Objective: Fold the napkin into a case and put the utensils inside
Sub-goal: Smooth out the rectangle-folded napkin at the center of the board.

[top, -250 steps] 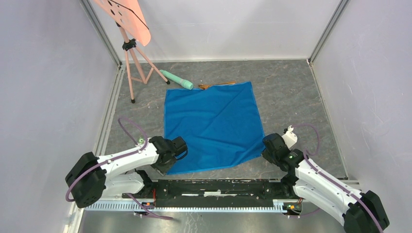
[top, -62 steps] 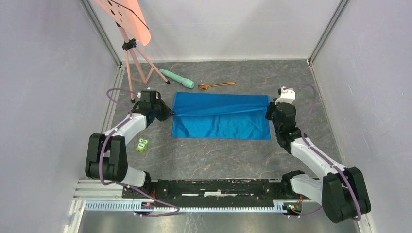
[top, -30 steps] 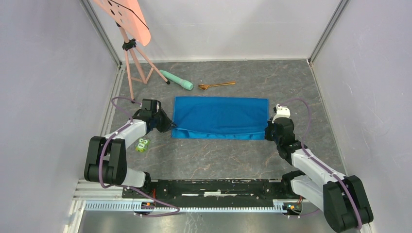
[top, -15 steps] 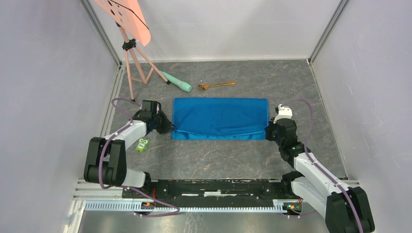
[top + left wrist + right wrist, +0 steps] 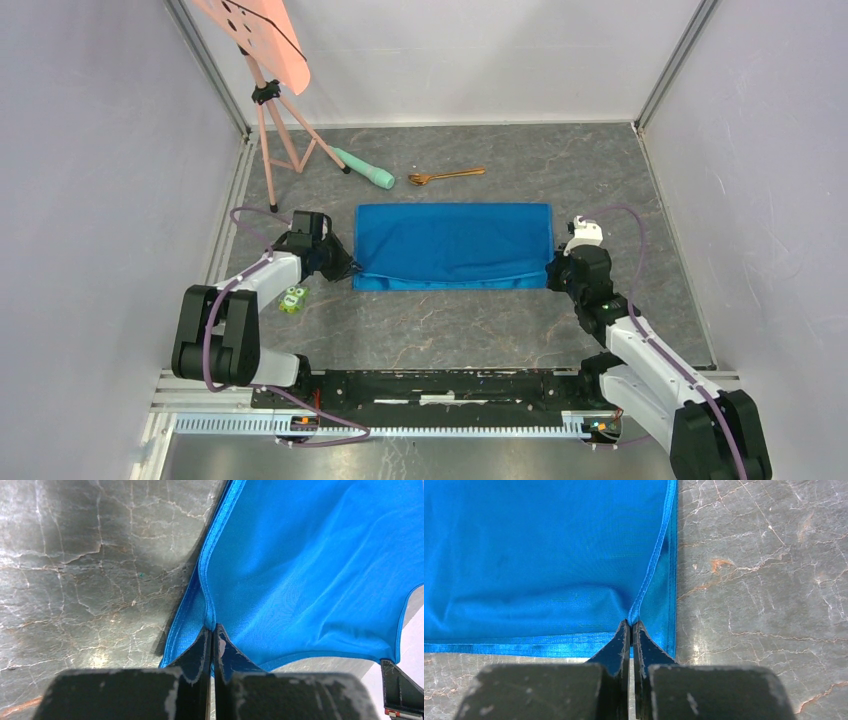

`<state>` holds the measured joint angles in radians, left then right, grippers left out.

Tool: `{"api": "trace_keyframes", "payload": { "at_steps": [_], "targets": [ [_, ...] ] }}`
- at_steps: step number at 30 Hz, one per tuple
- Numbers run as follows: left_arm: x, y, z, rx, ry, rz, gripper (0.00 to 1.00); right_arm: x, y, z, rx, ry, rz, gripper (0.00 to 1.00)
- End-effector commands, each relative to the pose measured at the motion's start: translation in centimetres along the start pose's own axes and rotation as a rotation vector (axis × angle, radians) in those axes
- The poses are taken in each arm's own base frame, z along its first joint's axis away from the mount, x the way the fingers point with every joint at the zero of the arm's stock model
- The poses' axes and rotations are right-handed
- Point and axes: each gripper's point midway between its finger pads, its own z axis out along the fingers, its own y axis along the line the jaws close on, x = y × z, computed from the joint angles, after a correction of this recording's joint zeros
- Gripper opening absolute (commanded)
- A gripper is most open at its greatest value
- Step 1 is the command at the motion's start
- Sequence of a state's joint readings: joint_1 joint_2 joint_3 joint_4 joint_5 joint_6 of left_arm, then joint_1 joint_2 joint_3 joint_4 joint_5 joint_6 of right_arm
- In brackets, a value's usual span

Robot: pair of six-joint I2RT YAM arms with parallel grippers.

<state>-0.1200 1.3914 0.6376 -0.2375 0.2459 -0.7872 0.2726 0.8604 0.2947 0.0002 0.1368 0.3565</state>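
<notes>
The left gripper [image 5: 210,629] is clenched on the hem at the near left corner of the napkin [image 5: 452,240]. The right gripper [image 5: 631,625] pinches the near right corner. The cloth lies folded in half mid-table, with the utensils [image 5: 447,176] beyond its far edge. Uneven pulling could skew the layers, and a hem snagging on release could drag the fold open.

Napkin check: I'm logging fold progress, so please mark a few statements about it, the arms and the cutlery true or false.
1. The napkin lies folded into a wide rectangle. True.
2. The left end effector hangs open above it. False: it is shut on the napkin's edge.
3. The right end effector pinches the napkin's hem. True.
4. The utensils are tucked inside the napkin. False: they lie on the table beyond its far edge, apart from it.
</notes>
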Motion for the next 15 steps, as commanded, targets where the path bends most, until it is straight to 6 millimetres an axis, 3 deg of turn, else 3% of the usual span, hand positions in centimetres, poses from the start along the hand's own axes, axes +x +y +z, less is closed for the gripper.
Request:
{"api": "trace_keyframes", "payload": {
  "at_steps": [1, 7, 11, 12, 15],
  "targets": [
    [0.6, 0.3, -0.2, 0.013, 0.009, 0.051, 0.02, 0.3, -0.5, 0.2, 0.024, 0.001, 0.019, 0.0],
    [1.0, 0.6, -0.3, 0.011, 0.013, 0.054, 0.02, 0.3, -0.1, 0.0, 0.005, 0.003, 0.024, 0.0],
    [1.4, 0.7, -0.5, 0.015, 0.026, 0.052, 0.11, 1.3, -0.4, -0.3, 0.019, 0.05, 0.037, 0.0],
    [1.5, 0.8, -0.6, 0.013, 0.028, 0.053, 0.14, 1.8, -0.3, -0.3, 0.017, 0.068, 0.046, 0.04],
    [1.7, 1.0, -1.5, 0.003, 0.015, 0.059, 0.17, 2.7, -0.3, -0.9, 0.025, 0.13, 0.064, 0.29]
  ]
}}
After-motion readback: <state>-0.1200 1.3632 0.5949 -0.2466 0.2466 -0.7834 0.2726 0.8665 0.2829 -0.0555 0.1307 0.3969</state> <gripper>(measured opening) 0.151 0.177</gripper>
